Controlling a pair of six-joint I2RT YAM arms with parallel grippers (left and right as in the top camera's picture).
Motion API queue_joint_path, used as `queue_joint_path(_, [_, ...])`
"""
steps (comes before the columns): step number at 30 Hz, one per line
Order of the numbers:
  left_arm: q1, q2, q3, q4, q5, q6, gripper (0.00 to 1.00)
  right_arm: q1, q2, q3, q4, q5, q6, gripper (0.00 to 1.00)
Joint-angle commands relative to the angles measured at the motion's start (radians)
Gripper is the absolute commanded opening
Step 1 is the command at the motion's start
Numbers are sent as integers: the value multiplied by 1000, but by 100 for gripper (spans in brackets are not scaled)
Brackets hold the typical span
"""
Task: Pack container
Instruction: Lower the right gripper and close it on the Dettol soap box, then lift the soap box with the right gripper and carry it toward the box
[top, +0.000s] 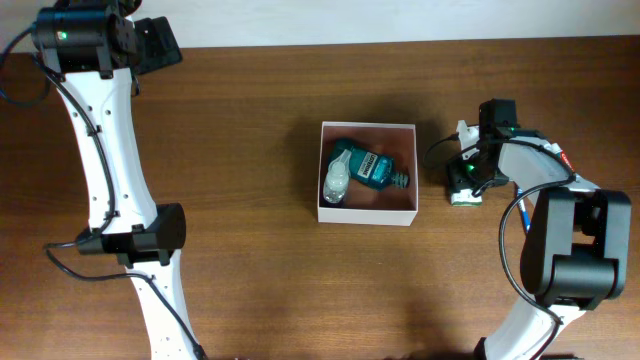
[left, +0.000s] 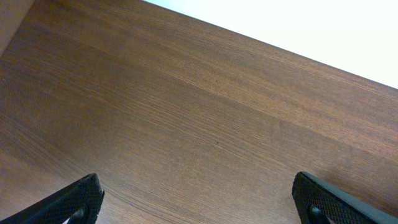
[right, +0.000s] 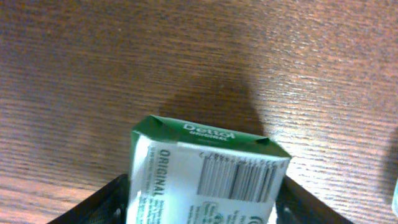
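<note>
Green-and-white card is what the right gripper (right: 204, 184) has to deal with: the packet (right: 205, 174) lies flat on the table (top: 240, 150), right of centre in the overhead view, with a dark finger at each of its long sides. The wrist view does not show whether the fingers are pressing the card yet or only standing beside it, so I cannot tell if it is gripped.

The left gripper (left: 196, 194) is at the upper left with its jaws spread wide over bare wood, holding nothing.

The container (top: 415, 170) sits mid-frame, apart from the packet, with a teal bottle (top: 365, 168) and a clear bottle (top: 337, 180) already lying inside.

Likely troubles:
- The packet seems to sit askew between the fingers. One finger meeting a corner first could spin it or push it along the wood rather than clamp it.
- Thin card may dent, or slip out on the lift, if only its edge is caught.
- Free floor in the container is mostly along the lower and right sides. A drop onto the bottles could leave the packet tilted or resting on the rim.
- A low carry could knock the thin wall and shift the container.
</note>
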Motion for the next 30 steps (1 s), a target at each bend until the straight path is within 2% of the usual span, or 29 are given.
queue_joint_path(1, [2,-21,-4,-1,7,-13,99,4,16,-8,3,15,9,66])
queue_joint_path(3, [2,-21,-4,-1,7,-13,99,4,16,-8,3,15,9,61])
queue_joint_path(13, [2,-21,-4,-1,7,-13,99,5,15,10,-2,14,13,61])
queue_joint_path(17, [2,-21,-4,-1,7,-13,99,4,15,48,-36,11,35,57])
queue_joint_path(23, [2,-21,-4,-1,7,-13,99,5,15,148,-133,11,35,55])
queue_joint_path(28, [2,-21,-4,-1,7,-13,99,5,15,299,-269,-5,35,55])
queue_joint_path(29, [2,-21,-4,-1,7,-13,100,5,15,336,-301,-16,35,50])
queue_joint_path(30, [2,-21,-4,-1,7,-13,99,5,15,363,-321,-21,35,40])
